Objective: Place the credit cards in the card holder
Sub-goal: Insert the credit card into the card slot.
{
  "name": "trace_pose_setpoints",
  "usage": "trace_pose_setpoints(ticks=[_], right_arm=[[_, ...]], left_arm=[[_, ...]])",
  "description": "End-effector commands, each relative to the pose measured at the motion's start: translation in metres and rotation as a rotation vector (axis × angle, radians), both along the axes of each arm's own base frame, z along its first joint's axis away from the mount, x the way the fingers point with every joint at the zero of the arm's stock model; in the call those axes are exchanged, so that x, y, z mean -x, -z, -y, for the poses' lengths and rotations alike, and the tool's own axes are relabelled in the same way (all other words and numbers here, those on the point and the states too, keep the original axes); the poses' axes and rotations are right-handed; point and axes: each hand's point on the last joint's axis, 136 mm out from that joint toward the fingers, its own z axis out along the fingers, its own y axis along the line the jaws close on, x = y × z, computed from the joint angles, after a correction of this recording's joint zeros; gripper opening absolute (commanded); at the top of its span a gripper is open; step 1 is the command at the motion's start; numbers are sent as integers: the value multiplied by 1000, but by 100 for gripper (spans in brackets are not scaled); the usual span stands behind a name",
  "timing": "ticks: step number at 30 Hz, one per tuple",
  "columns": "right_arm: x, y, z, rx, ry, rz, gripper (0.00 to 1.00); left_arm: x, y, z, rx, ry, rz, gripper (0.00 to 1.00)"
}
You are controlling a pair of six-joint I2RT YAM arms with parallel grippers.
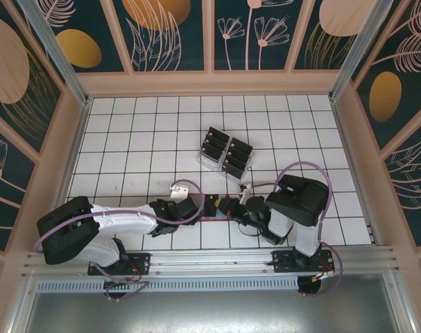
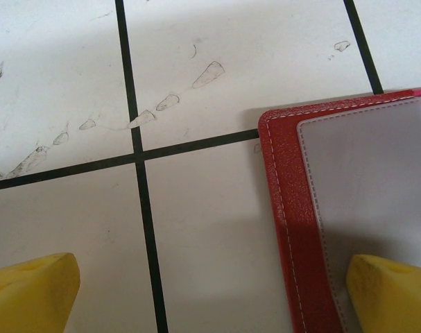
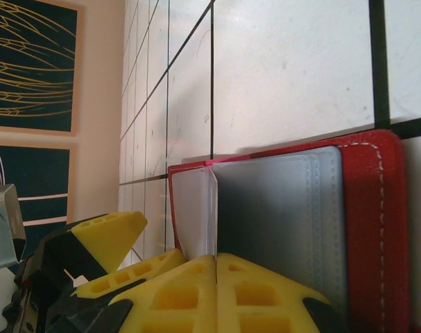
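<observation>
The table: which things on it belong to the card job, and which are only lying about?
Job:
black credit cards
red card holder, lying open

Lying about:
clear slotted rack holding the cards
small white bit near it, unidentifiable

You see a red folding wallet (image 2: 283, 208), white-stitched with grey pockets, on a white tabletop (image 2: 217, 229) gridded in black.

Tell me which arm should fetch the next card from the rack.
Left, probably. The left tool is open and empty, one finger over the wallet. The right tool is shut on a wallet flap, holding it up. The cards lie just beyond both.
</observation>
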Motion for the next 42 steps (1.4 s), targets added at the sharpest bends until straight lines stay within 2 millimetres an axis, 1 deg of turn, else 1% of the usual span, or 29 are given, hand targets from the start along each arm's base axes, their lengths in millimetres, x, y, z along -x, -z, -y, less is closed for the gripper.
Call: trace_pose_setpoints(ticks=[1,16,42], right_arm=[[5,9,1,20,-11,-29,0],[12,14,3,21,-22,-62,0],[8,23,-10,35,-61,-97,0]], left_arm=[[7,9,-13,-42,-4,-22,99],[7,9,-13,-43,-6,-21,98],[6,10,-10,-29,-4,-23,99]])
